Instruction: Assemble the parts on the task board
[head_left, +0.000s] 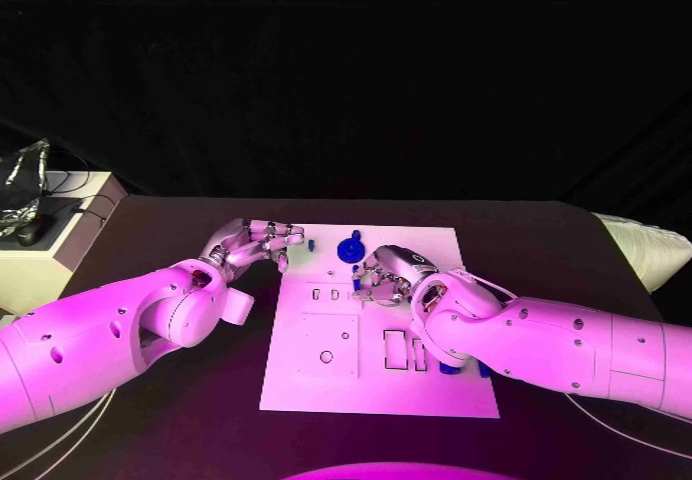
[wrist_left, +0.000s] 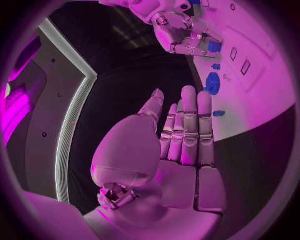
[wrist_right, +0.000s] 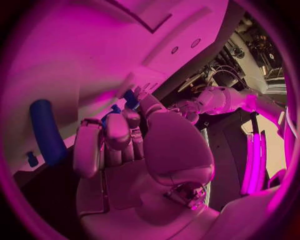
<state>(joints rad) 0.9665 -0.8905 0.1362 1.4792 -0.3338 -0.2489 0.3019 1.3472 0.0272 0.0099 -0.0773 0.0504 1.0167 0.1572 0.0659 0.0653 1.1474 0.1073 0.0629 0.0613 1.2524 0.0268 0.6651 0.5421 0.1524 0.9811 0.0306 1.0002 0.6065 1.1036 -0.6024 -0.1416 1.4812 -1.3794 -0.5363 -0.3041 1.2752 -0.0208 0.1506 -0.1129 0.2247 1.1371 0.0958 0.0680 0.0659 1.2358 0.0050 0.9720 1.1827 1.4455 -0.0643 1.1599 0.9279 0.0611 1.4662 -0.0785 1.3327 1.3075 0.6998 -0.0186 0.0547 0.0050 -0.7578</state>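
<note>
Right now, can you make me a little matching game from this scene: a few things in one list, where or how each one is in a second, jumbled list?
Things:
1. left hand
2. right hand
3. round blue part
4. task board

Places or states:
a. lies flat in the middle of the table, with dark slots and holes in it
b. over the board's far half, fingers curled on a small blue part
c. at the board's far left corner, fingers apart, holding nothing
d. sits on the board near its far edge, between the two hands

Pairs: 1-c, 2-b, 3-d, 4-a
</note>
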